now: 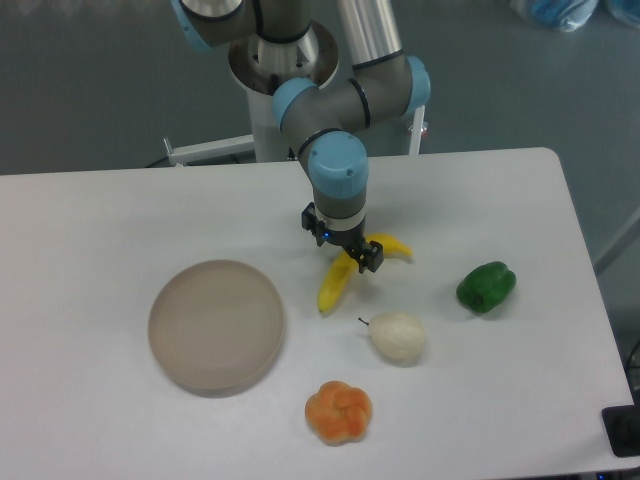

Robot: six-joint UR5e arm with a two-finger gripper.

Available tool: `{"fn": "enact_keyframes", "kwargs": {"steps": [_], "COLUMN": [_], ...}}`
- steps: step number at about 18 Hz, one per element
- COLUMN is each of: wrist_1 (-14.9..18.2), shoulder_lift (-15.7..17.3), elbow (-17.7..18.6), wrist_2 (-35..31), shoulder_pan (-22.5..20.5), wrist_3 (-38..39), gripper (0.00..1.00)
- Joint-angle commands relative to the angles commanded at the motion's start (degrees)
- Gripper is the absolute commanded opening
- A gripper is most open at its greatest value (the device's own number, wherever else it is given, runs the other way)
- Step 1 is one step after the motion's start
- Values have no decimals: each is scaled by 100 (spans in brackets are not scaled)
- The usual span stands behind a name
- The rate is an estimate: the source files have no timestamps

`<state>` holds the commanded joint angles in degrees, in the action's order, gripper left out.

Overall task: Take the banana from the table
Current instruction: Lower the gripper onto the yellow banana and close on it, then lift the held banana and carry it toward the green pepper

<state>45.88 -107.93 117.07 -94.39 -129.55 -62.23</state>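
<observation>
The bright yellow banana [334,287] lies bent on the white table [110,210], just right of centre, with its other end [395,246] pointing right. My gripper [350,252] points straight down over the banana's bend and hides its middle. One dark finger [372,260] shows on the near side of the banana and the other sticks out to the left of the wrist. The jaws look spread on either side of the banana, which rests on the table.
A round tan plate [217,325] sits to the left of the banana. A pale cream pear-like fruit [398,336] lies just in front of it, an orange lobed fruit [338,411] nearer the front edge, and a green pepper [486,286] to the right.
</observation>
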Motion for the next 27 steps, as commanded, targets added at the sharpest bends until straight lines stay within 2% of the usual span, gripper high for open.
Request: {"fn": "enact_keyframes", "kwargs": {"steps": [4,9,12,15,20,27], "wrist_1": [9,17,61,132,184,185], "shoulder_lift": [26,88,281,474,483,45], "elbow": [9,-61,-254,-588,-1072,-1853], "wrist_2": [0,0,-9,9,53,88], "shoulder_pan": [-26,-123,-246,-553,-914,-1090], "wrist_3": [-53,-149,-229,-439,-983,-1292], "gripper": [36,32,32,32,33,32]}}
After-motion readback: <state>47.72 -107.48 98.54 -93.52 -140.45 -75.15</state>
